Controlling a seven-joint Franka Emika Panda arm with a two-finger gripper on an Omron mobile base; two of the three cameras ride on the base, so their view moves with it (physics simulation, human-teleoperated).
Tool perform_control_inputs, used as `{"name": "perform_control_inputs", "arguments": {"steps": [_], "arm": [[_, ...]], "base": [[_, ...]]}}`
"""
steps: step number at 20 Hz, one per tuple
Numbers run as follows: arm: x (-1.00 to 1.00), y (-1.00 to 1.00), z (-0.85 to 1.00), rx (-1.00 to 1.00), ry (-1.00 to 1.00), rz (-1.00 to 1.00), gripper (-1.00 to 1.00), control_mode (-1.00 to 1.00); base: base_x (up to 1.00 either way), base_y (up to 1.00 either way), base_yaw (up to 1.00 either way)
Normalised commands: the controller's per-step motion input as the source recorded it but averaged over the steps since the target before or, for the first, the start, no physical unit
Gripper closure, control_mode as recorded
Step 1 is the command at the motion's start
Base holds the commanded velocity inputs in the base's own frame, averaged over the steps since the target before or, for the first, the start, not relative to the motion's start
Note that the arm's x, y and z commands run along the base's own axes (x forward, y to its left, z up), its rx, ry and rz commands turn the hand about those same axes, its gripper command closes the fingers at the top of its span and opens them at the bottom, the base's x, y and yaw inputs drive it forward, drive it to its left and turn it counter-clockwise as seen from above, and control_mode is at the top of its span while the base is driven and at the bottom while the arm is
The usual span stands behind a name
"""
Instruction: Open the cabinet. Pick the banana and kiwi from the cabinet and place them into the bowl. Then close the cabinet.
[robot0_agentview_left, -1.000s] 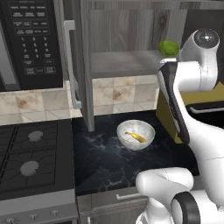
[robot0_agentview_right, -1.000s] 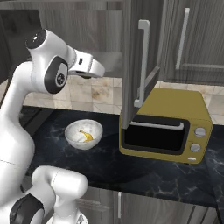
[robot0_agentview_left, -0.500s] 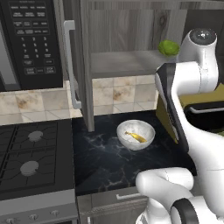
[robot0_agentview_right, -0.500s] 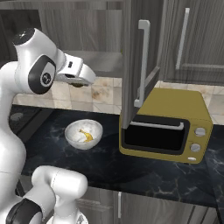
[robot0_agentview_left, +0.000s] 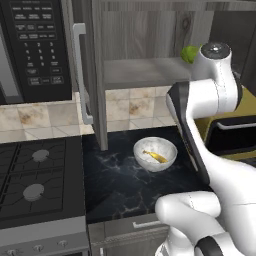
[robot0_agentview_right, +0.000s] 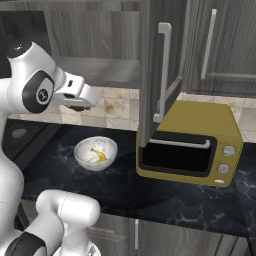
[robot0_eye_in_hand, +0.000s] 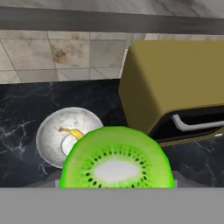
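Note:
The cabinet (robot0_agentview_left: 145, 72) stands open, its left door (robot0_agentview_left: 92, 75) and right door (robot0_agentview_right: 155, 65) both swung out. My gripper (robot0_agentview_right: 82, 100) hangs over the counter above and just left of the white bowl (robot0_agentview_right: 96, 152), shut on the kiwi (robot0_agentview_right: 76, 106). In the hand view the cut green face of the kiwi (robot0_eye_in_hand: 116, 159) hides my fingertips, and the bowl (robot0_eye_in_hand: 54, 131) lies just beyond it. The banana (robot0_agentview_left: 154, 156) lies inside the bowl (robot0_agentview_left: 155, 153). In the left base view my own arm covers the gripper.
A bright green lumpy fruit (robot0_agentview_left: 189, 54) sits at the right end of the cabinet shelf. An olive-yellow toaster oven (robot0_agentview_right: 195, 145) stands on the counter right of the bowl, under the open right door. A black microwave (robot0_agentview_left: 35, 45) and a stove (robot0_agentview_left: 35, 175) are at the left.
The gripper has come away from the cabinet, moving down toward the bowl with the kiwi in it. The bowl and banana have not moved.

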Motion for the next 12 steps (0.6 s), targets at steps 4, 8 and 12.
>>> {"name": "perform_control_inputs", "arguments": {"steps": [4,8,12], "arm": [[0.00,0.24,-0.50,0.00,0.00,0.02,1.00,-1.00],[0.00,0.14,-0.39,0.00,0.00,0.01,1.00,-1.00],[0.00,0.08,-0.26,0.00,0.00,0.00,1.00,-1.00]], "base": [[0.00,0.00,0.00],[0.00,0.00,0.00],[0.00,0.00,0.00]]}}
